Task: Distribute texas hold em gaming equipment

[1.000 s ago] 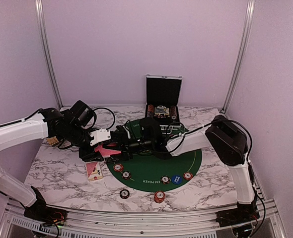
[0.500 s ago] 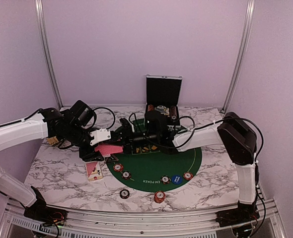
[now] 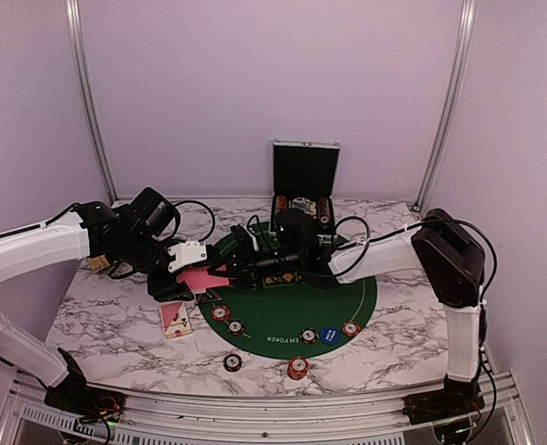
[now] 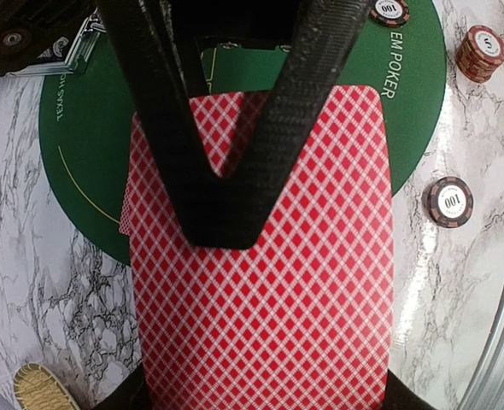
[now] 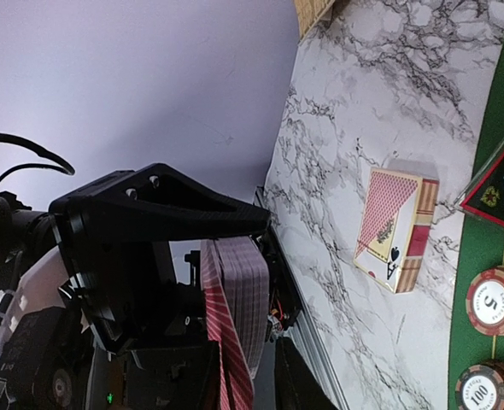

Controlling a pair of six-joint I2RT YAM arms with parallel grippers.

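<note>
My left gripper (image 3: 192, 278) is shut on a deck of red-backed playing cards (image 4: 260, 282), held above the left edge of the green mat (image 3: 348, 297). My right gripper (image 3: 225, 272) reaches in from the right. One card (image 5: 228, 350) splays off the deck between its jaws, which stand open with a narrow gap showing beside the card. A black finger (image 4: 235, 196) of that gripper lies across the top card. Red-and-white poker chips (image 3: 220, 313) and a blue marker disc (image 3: 329, 336) lie along the mat's near edge. A dark triangular token (image 5: 501, 190) sits by the mat's left rim.
A card box (image 3: 174, 318) lies on the marble left of the mat. Two chips (image 3: 298, 367) sit near the table's front edge. An open black case (image 3: 305, 185) stands at the back, and a straw basket (image 3: 97, 264) at the far left behind my left arm.
My right gripper has moved slightly right and up from the held deck and its jaws have narrowed around the splayed card. The left arm and deck have not moved.
</note>
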